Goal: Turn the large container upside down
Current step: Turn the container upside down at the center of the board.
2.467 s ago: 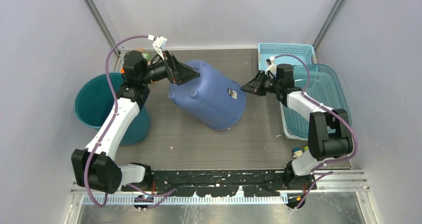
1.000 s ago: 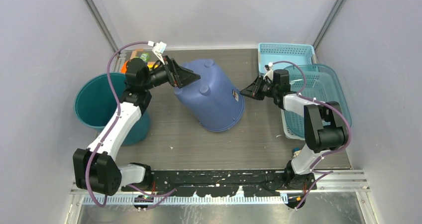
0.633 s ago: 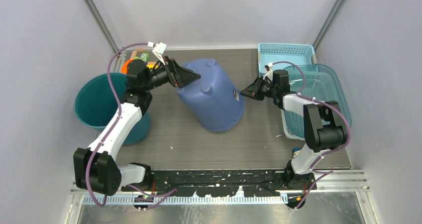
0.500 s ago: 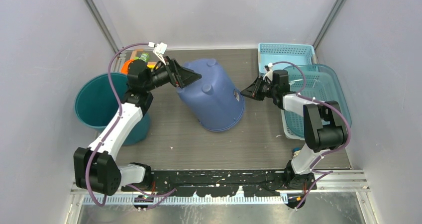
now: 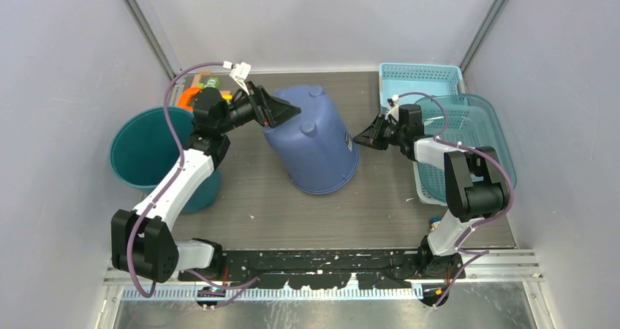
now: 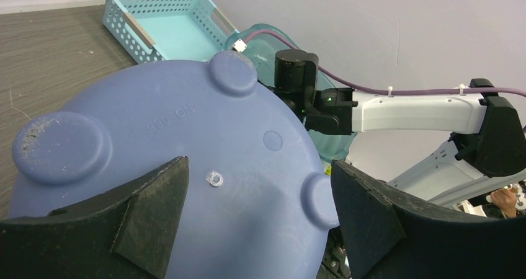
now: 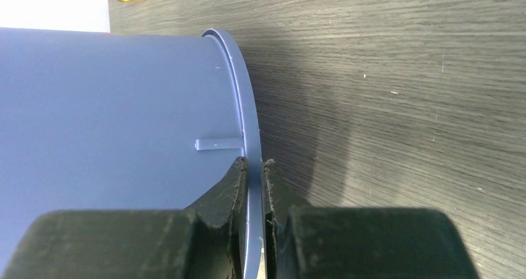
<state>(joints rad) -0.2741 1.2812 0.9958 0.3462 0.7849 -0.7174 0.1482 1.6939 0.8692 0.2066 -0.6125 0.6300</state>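
The large container (image 5: 311,142), a blue plastic bin, stands mid-worktop toward the far edge. Its mouth faces down and its footed base faces up, leaning toward the far-left corner. It is nearly inverted, though the top view does not settle whether the rim sits flat.

The right tool (image 7: 253,162) is pinched closed on the thin rim lip (image 7: 248,130) on the container's right side. The left tool (image 6: 259,164) is spread wide, and its fingers (image 6: 155,211) lie against the broad base without clasping anything.

The bin looks light, hollow and stiff, with smooth walls that would likely slip under a flat push. The base seems too wide to grasp, so the lip is the sound hold and the base serves only for steadying. A teal bucket (image 5: 139,153) stands by the left edge.
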